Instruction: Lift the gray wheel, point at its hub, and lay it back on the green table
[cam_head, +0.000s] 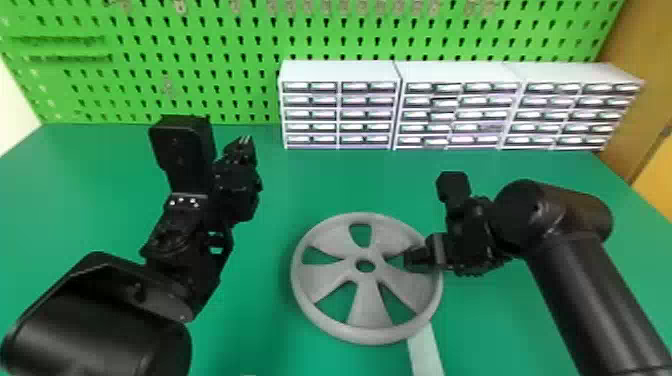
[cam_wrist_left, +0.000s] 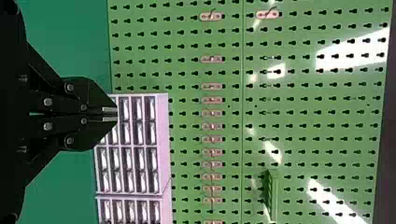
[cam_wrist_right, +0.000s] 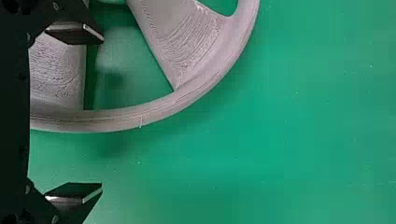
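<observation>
Right gripper (cam_head: 419, 260) had its fingers spread wide, with nothing gripped, at the right side of the gray wheel (cam_head: 367, 302); this wheel lay flat on the green table (cam_head: 490, 325); left gripper (cam_head: 244, 142) was closed, empty; behind stood white drawer cabinets (cam_head: 340, 71) and green pegboard (cam_head: 240, 75).

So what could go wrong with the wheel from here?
The right gripper is open around the rim of the gray wheel; held at that one edge, the wheel might tilt or slip when lifted. One finger sits at a gap beside a spoke, so a sideways nudge could bump it.
</observation>
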